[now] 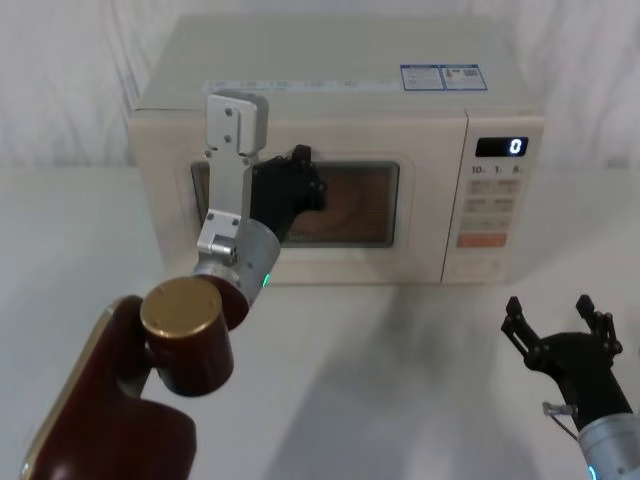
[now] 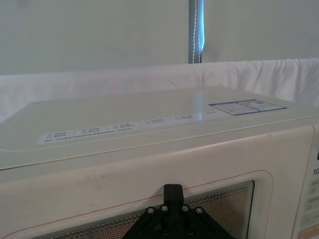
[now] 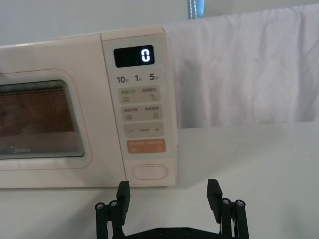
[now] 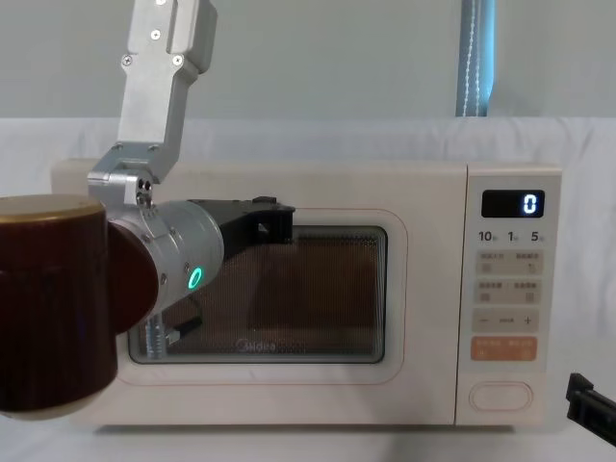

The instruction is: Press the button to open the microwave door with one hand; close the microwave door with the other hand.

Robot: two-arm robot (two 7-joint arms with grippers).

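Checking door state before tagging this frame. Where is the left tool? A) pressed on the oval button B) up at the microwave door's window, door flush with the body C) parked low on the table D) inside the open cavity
B: in the head view the left tool is up against the window of the microwave door, which sits flush and shut; the right tool hangs open, low, short of the button.

The microwave door is seen shut, flush with the cream front; the left gripper is held against the upper left of its dark window, its fingers hidden; the button lies untouched below the orange key; a "0" is shown on the display; part of the right gripper is seen at the lower right edge.
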